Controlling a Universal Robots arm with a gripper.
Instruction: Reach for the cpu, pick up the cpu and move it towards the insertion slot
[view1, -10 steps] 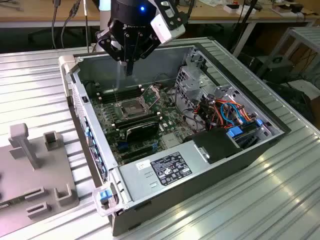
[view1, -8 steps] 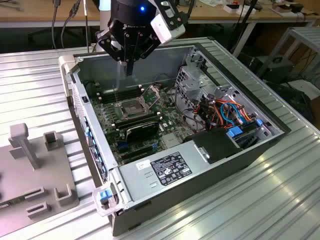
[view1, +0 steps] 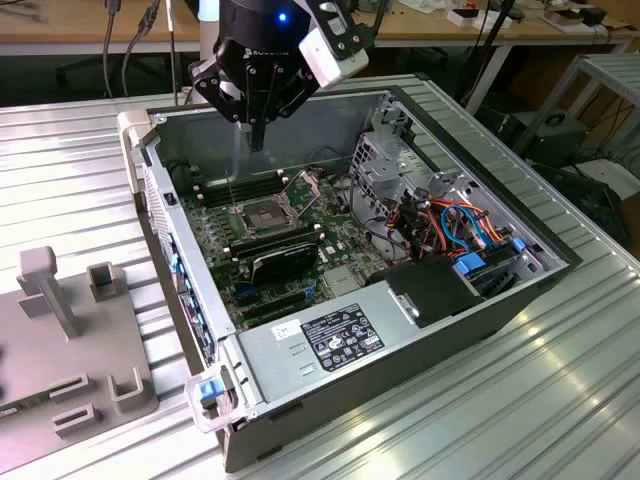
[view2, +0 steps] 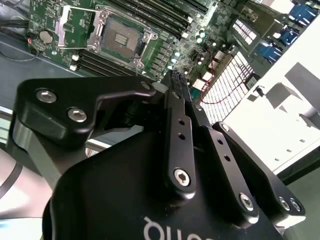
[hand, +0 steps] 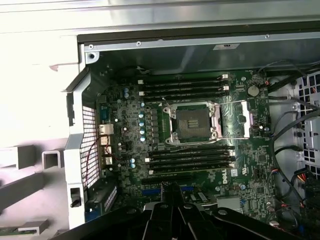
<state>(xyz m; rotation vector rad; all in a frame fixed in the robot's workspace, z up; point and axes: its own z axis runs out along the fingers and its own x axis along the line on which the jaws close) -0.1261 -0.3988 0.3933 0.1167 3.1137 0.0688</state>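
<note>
The insertion slot (view1: 262, 215) is a silver-framed socket with a dark square centre on the green board inside the open computer case. Its hinged frame plate (view1: 300, 185) stands flipped up beside it. Both wrist views show the slot (view2: 122, 36) (hand: 192, 122). My gripper (view1: 257, 140) hangs above the board inside the case, above the slot. Its black fingers (view2: 176, 82) are pressed together at the tips, and I see nothing between them. The fingertips also show in the first wrist view (hand: 170, 192). The cpu is out of view.
Long black memory slots (hand: 185, 85) flank the socket. A black card (view1: 285, 258) and a grey labelled box (view1: 330, 340) lie nearer the front, with a metal cage (view1: 390, 160) and coloured cables (view1: 450, 220) to the exterior view's right. A grey fixture (view1: 70, 330) stands left of the case.
</note>
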